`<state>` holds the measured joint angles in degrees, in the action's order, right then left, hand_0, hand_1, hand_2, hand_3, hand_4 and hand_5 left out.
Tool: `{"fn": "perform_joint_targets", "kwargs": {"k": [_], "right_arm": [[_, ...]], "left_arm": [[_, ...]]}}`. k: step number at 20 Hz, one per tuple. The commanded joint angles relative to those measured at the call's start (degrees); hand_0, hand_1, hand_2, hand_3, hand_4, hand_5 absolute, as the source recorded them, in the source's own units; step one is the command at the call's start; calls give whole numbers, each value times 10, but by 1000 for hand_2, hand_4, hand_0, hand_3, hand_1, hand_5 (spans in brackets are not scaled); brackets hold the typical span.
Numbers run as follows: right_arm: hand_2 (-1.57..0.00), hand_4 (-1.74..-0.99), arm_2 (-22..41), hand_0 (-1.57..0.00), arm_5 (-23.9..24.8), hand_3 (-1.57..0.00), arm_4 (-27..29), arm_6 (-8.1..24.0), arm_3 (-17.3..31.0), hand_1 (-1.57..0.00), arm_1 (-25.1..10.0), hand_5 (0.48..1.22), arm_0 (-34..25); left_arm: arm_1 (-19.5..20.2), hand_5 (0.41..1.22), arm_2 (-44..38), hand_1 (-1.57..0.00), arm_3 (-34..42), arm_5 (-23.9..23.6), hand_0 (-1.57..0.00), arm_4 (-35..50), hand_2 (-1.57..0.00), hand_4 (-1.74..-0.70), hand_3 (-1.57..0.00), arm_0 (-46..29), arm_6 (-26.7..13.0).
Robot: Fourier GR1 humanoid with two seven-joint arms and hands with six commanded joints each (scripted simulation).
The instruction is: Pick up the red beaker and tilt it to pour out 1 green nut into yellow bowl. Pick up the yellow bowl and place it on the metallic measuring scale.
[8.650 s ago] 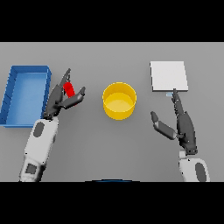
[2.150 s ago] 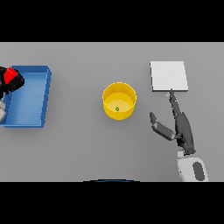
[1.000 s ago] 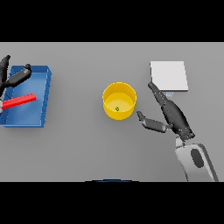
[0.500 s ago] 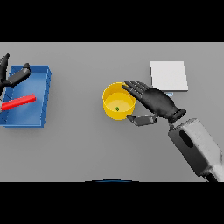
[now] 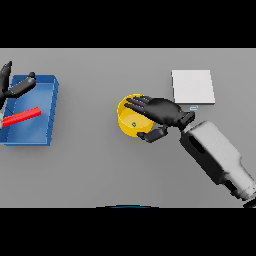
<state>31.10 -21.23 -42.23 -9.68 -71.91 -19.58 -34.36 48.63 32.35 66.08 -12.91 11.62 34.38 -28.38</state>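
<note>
1. A grey table [image 5: 100, 165] fills the view from the robot's head, looking down.
2. A yellow bowl [image 5: 128, 122] sits near the middle of the table, upright, with one small green nut [image 5: 133, 124] lying inside it.
3. The right hand [image 5: 162, 112] reaches in from the lower right on a white and grey arm. Its fingers lie over the bowl's top and right rim, and its thumb curls in against the bowl's lower right side, but the hand is still open, not closed on the bowl.
4. A metallic measuring scale [image 5: 193, 86], a pale square plate, lies flat on the table up and to the right of the bowl, just beyond the right hand.
5. A blue tray [image 5: 50, 107] sits at the far left of the table. The red beaker [image 5: 21, 117] lies on its side inside it, slanted.
6. The left hand [image 5: 15, 88] shows at the left edge, over the tray's upper left part, its fingers spread and holding nothing.
</note>
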Motion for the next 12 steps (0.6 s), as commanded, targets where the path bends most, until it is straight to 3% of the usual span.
{"fn": "perform_joint_targets", "kwargs": {"k": [1, 7, 12], "right_arm": [[1, -1244, 4, 1, -3, 1, -1, -5, 14, 1, 4, 685, -4], [1, -1288, 30, 1, -29, 1, -14, -16, 62, 1, 14, 671, -28], [1, -1307, 49, 1, -50, 1, -28, -4, 82, 1, 19, 690, -46]], "left_arm": [[-2, 725, -1, 1, -4, 1, 1, 1, 1, -795, 1, -1, 4], [5, 735, -1, 1, 4, 2, 1, 0, 1, -798, 1, 0, 2], [11, 735, -3, 1, 2, -2, 1, -4, 1, -797, 1, -1, 5]]}}
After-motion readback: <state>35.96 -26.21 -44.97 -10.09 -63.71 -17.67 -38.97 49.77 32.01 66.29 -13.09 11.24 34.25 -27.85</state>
